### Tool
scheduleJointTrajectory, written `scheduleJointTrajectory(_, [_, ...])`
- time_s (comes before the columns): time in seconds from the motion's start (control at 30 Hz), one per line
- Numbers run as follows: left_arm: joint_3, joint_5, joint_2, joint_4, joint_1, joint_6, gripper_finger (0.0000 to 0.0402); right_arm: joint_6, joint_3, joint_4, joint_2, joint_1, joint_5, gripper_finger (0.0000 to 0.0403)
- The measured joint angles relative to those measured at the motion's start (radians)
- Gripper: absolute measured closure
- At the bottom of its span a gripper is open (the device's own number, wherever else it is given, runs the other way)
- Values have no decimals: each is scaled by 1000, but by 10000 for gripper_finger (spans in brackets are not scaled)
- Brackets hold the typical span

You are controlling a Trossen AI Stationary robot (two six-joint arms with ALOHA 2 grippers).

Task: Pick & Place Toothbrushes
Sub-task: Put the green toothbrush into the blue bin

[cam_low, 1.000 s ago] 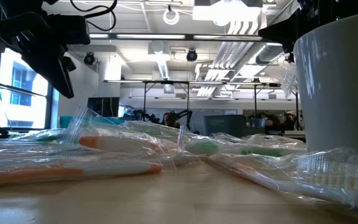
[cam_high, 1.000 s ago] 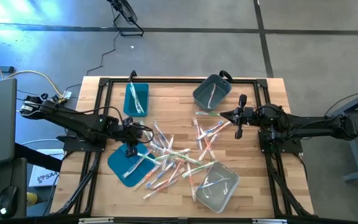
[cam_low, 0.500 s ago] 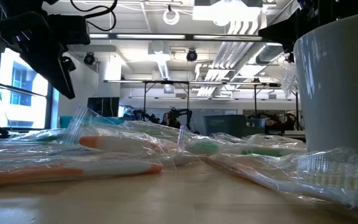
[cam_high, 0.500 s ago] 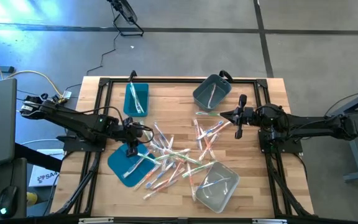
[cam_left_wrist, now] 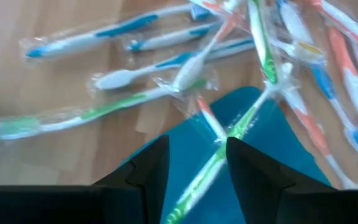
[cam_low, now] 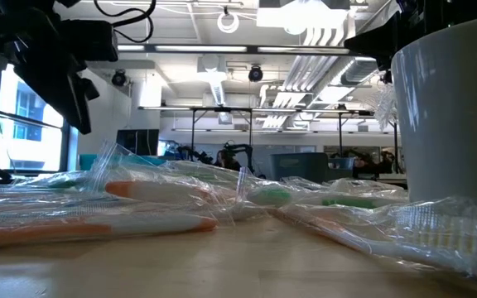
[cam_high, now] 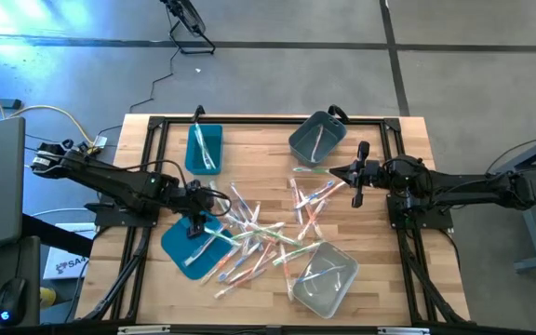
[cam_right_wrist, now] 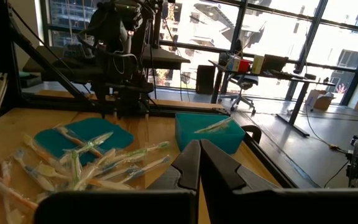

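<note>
**Left gripper opens over the flat teal lid**

The toothbrushes [cam_high: 259, 233] lie mostly in a loose wrapped heap across the middle of the surface [cam_high: 380, 261]. A green-handled toothbrush [cam_left_wrist: 219, 158] lies on the flat teal lid [cam_high: 186, 244] at the left, its head end running off toward the heap. The left gripper [cam_high: 196, 221] hangs just above that lid. Over the last second its fingers spread apart and then stopped; they now stand open with nothing between them, and the arm has moved down a little. I take that as 1 pick about to start, with many brushes left to sort.

The right gripper [cam_high: 354, 194] is clenched and empty, waiting near the right edge, unmoved over that second.

The high view lays out the teal bin [cam_high: 204, 147] at the far left, the grey bin [cam_high: 316, 138] beside it and the clear bin [cam_high: 324, 277] near the front, each with at least 1 brush inside. Only the left wrist view shows the green brush passing under the open fingers [cam_left_wrist: 148, 171]. The low view gives wrapped brushes close up and the left arm overhead, but no lid.
</note>
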Motion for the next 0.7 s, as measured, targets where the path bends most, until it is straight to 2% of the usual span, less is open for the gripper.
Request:
scheduleJointTrajectory(0.4, [0, 3, 108, 38, -4, 28, 245, 0, 0, -3, 0, 0, 0, 400])
scheduleJointTrajectory(0.7, [2, -30, 153, 114, -98, 59, 245, 0, 0, -3, 0, 0, 0, 400])
